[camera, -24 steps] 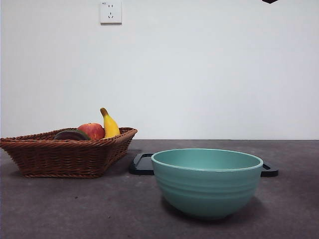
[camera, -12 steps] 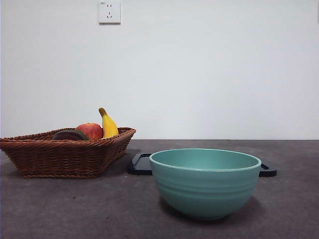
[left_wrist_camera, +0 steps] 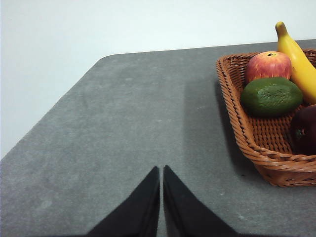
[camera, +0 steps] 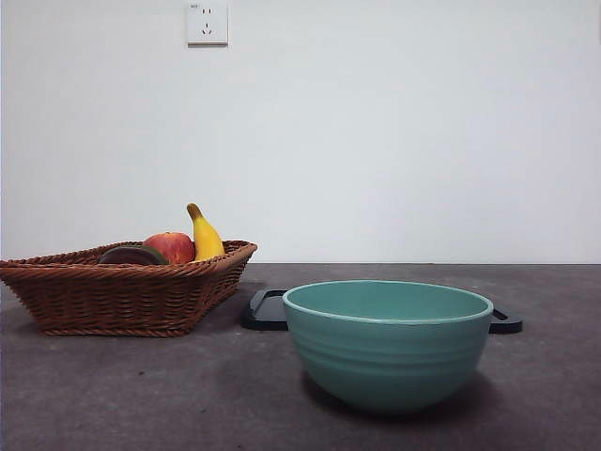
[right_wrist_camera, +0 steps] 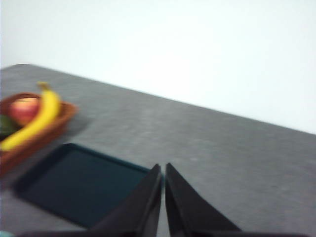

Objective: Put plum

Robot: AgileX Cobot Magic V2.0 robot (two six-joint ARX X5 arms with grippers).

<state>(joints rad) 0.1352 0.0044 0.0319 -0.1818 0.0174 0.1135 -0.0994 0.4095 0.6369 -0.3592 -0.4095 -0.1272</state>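
With both jaws pressed together and empty, glossy dark maroon plum (left_wrist_camera: 305,130) untouched near the middle, toward the front, inside brown woven wicker basket (left_wrist_camera: 256,148).

Worktop (left_wrist_camera: 123,123): dark grey, faintly mottled. Wall (camera: 394,132): plain white; socket (camera: 207,23) white. Basket (left_wrist_camera: 242,118): reddish-brown woven wicker. Banana (left_wrist_camera: 298,61): yellow, tip brownish-green. Apple (left_wrist_camera: 269,65): red with orange-yellow streaks. Green fruit (left_wrist_camera: 271,96): dull dark green, pebbled skin. Plum (left_wrist_camera: 305,129): glossy maroon, near black. Bowl (camera: 388,343): matte teal, faint horizontal ridges. Tray (right_wrist_camera: 79,182): black. Fingers (left_wrist_camera: 148,207): black on both arms.
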